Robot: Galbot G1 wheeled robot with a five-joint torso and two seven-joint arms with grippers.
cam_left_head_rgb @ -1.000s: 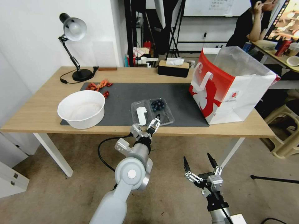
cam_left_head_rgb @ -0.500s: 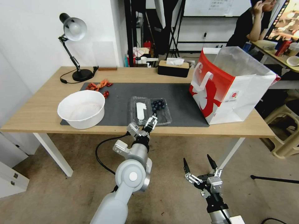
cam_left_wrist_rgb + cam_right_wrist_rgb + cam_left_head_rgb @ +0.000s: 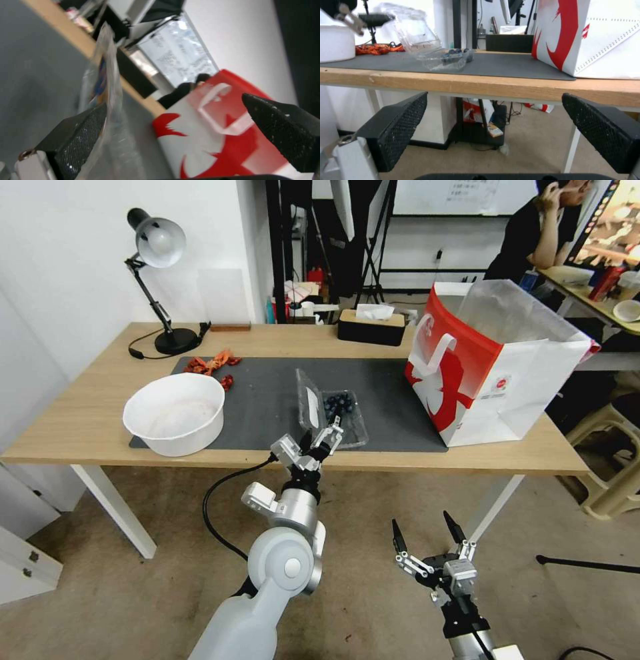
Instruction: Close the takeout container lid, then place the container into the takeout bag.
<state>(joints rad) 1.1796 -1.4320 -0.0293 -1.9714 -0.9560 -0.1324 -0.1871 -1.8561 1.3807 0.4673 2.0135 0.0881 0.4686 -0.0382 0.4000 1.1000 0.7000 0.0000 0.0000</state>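
The takeout container [image 3: 341, 415] lies on the grey mat [image 3: 263, 390] with dark berries in its lower half. Its clear lid [image 3: 307, 403] stands nearly upright on the hinge, left of the berries. My left gripper [image 3: 323, 435] is open at the container's near edge. In the left wrist view the lid [image 3: 107, 82] leans against one finger [image 3: 80, 135] of that gripper [image 3: 173, 102]. The red and white takeout bag [image 3: 493, 360] stands open on the table's right end. My right gripper [image 3: 427, 532] hangs open below the table edge, and from there I see the container [image 3: 448, 59] with its raised lid [image 3: 416, 33].
A large white bowl [image 3: 175, 413] sits on the mat's left end, with red scraps [image 3: 212, 363] behind it. A desk lamp [image 3: 157, 247] and a black tissue box [image 3: 371, 328] stand at the back. The table's front edge [image 3: 486, 85] runs above my right gripper [image 3: 495, 96].
The lid has swung up from lying flat on the mat to nearly upright beside the berries. My left gripper's fingers have stayed wide open. The right arm has stayed put.
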